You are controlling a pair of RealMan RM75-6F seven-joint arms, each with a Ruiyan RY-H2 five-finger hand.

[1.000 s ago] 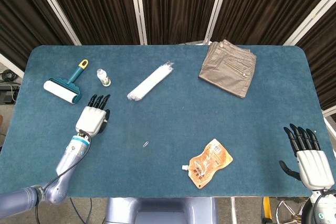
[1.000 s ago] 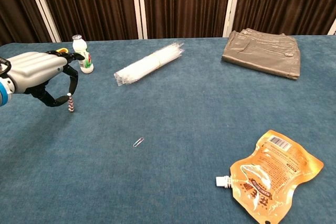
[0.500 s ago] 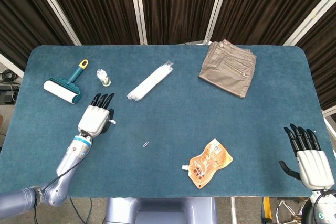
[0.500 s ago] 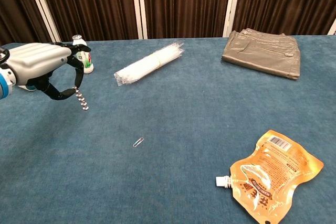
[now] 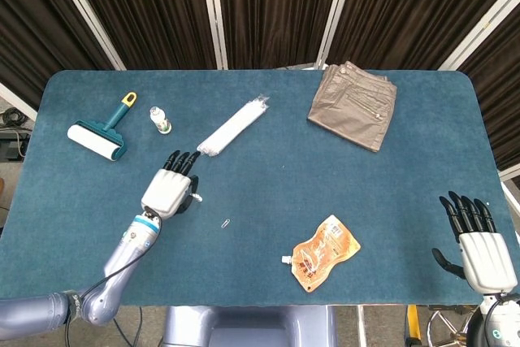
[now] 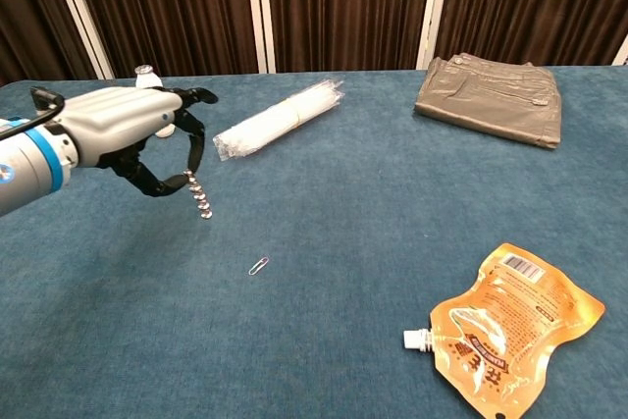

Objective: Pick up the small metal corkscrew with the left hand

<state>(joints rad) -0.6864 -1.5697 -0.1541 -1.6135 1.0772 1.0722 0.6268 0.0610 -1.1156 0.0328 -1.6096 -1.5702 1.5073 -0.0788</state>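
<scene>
My left hand [image 6: 128, 130] hangs above the blue table, left of centre, and pinches the small metal corkscrew [image 6: 198, 196] between thumb and a finger. The spiral dangles below the fingertips, tilted, clear of the cloth. From the head view the left hand [image 5: 172, 188] hides most of the corkscrew; only a small glint shows beside it. My right hand [image 5: 478, 241] hovers above the table's near right corner, fingers spread, holding nothing.
A paper clip [image 6: 259, 266] lies just right of and below the corkscrew. A bundle of clear straws [image 6: 280, 118], a small bottle [image 5: 160, 121] and a lint roller [image 5: 99, 135] sit behind. An orange pouch [image 6: 505, 326] and folded trousers [image 6: 491, 95] lie to the right.
My left hand has carried the corkscrew rightwards and slightly up, from near the bottle towards the table's middle. The right hand has not moved.
</scene>
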